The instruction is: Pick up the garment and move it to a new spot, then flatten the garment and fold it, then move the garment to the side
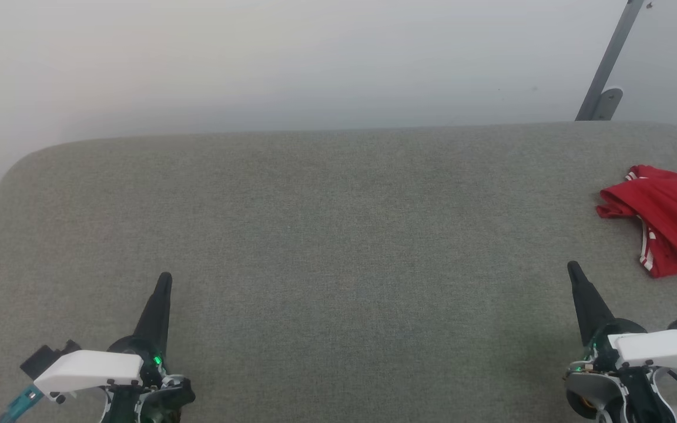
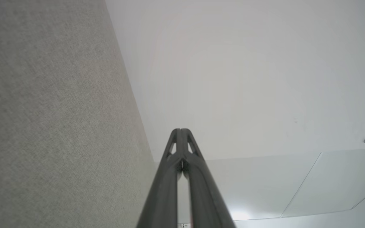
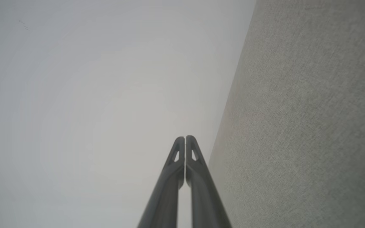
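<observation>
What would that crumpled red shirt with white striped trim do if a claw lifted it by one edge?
The crumpled red shirt lies in soft folds, so it would probably hang limp, not hold its shape. It looks thin, so likely light. Pushed across the grey fabric-covered table, it may bunch up rather than slide.

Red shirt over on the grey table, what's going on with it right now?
Nothing is handling it. The garment lies bunched near the right edge of the grey table, partly cut off in the head view. The left gripper and right gripper are over the table's near side, apart from it, fingers shut and empty. The right gripper is the nearer one.
</observation>
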{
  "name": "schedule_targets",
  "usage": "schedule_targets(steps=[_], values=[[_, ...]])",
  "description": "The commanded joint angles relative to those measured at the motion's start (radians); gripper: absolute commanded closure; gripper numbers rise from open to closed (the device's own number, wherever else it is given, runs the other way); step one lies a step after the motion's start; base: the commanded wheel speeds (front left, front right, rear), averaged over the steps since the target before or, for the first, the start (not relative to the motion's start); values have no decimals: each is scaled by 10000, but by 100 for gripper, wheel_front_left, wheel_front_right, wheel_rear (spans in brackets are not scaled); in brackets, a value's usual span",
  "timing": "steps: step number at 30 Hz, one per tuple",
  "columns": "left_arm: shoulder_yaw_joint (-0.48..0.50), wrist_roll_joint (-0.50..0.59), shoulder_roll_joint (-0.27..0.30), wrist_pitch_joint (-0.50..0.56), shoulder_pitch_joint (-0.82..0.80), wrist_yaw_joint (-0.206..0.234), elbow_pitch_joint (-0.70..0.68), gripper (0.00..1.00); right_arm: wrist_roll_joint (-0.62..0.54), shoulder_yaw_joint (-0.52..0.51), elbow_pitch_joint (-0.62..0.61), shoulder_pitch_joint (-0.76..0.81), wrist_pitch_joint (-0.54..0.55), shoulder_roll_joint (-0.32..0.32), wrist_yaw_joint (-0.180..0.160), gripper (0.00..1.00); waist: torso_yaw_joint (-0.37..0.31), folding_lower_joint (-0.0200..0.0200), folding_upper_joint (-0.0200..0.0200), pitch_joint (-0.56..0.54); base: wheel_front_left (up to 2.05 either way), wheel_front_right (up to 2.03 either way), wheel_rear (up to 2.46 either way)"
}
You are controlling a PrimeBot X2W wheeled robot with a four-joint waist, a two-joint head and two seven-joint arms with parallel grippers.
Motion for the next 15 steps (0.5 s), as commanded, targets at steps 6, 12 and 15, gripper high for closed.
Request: schedule_targets(steps=[6,12,15], values=[[-44,-513,-51,153,-237,-28,-51,100,501,-77,-121,-119,147,114,4,100,14,0,-1,2,0,0,0],[-54,-629,-71,209,-262,-28,-49,100,674,-90,-123,-126,198,129,4,100,22,0,-1,3,0,0,0],[-55,-629,-70,209,-262,-28,-49,100,674,-86,-120,-123,198,129,4,100,22,0,-1,3,0,0,0]])
